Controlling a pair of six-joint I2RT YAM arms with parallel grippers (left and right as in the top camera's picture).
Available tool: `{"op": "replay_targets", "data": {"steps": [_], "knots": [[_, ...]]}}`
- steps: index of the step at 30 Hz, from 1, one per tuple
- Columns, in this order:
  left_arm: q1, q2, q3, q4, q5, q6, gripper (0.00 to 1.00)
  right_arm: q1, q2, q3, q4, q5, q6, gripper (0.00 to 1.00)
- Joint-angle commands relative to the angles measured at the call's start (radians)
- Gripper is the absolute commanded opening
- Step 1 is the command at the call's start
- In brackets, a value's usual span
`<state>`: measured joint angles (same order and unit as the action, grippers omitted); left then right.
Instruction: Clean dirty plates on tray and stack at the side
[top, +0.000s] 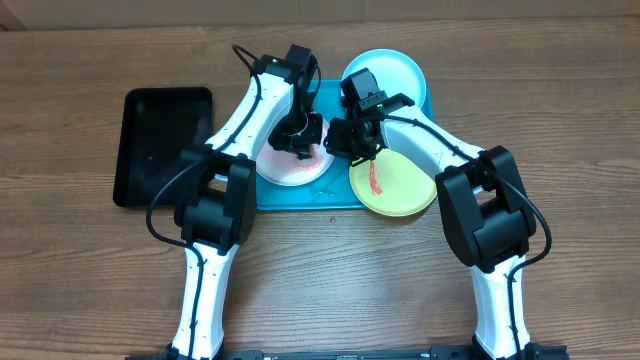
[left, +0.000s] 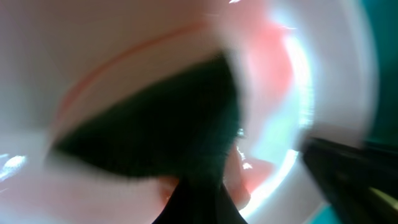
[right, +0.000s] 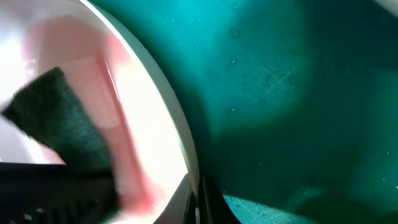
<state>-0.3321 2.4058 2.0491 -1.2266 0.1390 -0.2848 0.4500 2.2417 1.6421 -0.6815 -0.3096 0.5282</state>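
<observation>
Overhead, the left tool (top: 300, 136) is gripping a green pad (left: 155, 124) against the white plate (top: 283, 174); the right tool (top: 350, 140) is shut; hard scrubbing risks skidding the plate.

The left end effector (top: 300, 135) and the right end effector (top: 352, 140) sit very close together over the middle of the blue tray (top: 335, 198). There is little room to pass between them. The white plate (top: 290, 172), the yellow-green plate (top: 395, 188) and the light-blue plate (top: 398, 75) fill most of the tray. The black tray (top: 160, 145) blocks the left side. The counter (top: 90, 290) is open at the front and far right.
</observation>
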Motion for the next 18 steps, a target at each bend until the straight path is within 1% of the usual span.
{"op": "replay_targets", "data": {"steps": [1,5,9,11,14,18], "knots": [[0.048,0.019,0.098,-0.063,-0.227,-0.083,0.04,0.001,0.009,0.007,-0.022,-0.006,0.000,0.04],[0.079,0.019,0.310,-0.216,-0.248,-0.082,0.04,0.001,0.007,0.009,-0.041,-0.006,0.000,0.04],[0.097,0.019,0.507,-0.332,-0.219,-0.081,0.04,0.001,-0.025,0.010,-0.077,-0.001,0.000,0.04],[0.098,0.019,0.577,-0.368,-0.185,-0.077,0.04,0.002,-0.056,0.010,-0.101,0.026,-0.001,0.04],[0.098,0.019,0.628,-0.395,-0.147,-0.069,0.04,0.007,-0.109,0.010,-0.138,0.068,-0.004,0.04],[0.096,0.020,0.629,-0.404,-0.138,-0.059,0.04,0.015,-0.183,0.010,-0.194,0.141,-0.009,0.04]]}}
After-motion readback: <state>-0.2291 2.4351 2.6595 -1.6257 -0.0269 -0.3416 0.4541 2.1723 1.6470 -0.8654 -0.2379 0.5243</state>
